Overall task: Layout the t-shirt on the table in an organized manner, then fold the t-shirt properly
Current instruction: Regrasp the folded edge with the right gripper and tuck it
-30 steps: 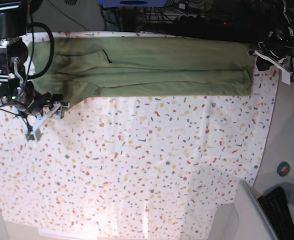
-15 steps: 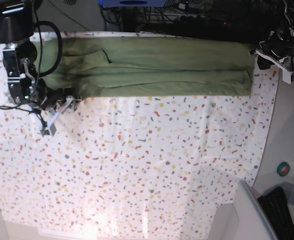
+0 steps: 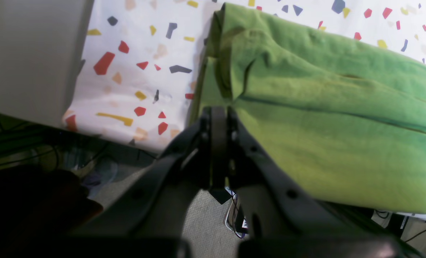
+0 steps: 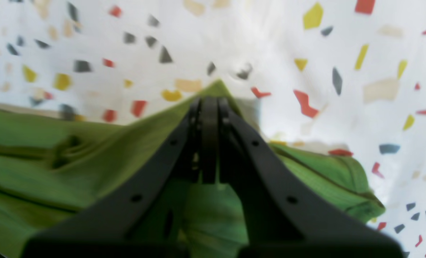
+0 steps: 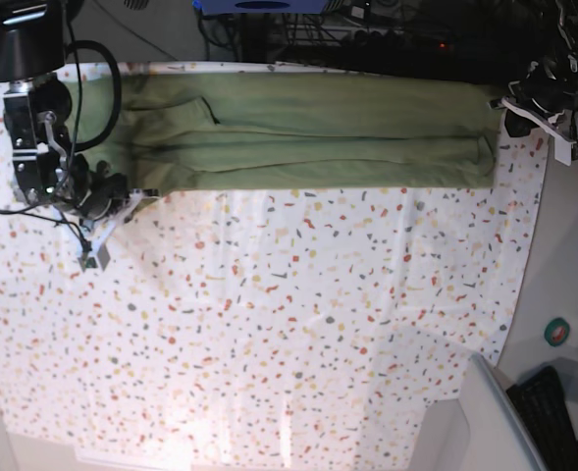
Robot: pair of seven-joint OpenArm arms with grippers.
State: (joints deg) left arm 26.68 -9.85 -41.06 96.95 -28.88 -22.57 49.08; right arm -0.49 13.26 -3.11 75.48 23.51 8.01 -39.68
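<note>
The plain olive-green soft cotton t-shirt lies folded lengthwise into a long narrow band along the far edge of the counter, a large rectangular surface under a white cloth speckled with red, yellow, grey and green flecks. The band runs from the far left corner almost to the far right corner. Its near edge is fairly straight; a long crease runs down its middle, and at the left end the cloth bunches into looser folds with a sleeve-like flap lying on top. The rest of the cloth-covered counter, nearer the camera, is bare.

The right gripper sits at the left end of the band, at its near corner. Its black jaws are pressed together, and in the right wrist view a peak of green fabric rises right at their tips, so they appear to pinch the t-shirt's edge there, with more green cloth spread beneath them.

The left gripper is at the far right end of the band, by the counter's edge. Its jaws are also pressed together; in the left wrist view their tips hover above the folded end of the t-shirt, with no cloth caught between them.
</note>
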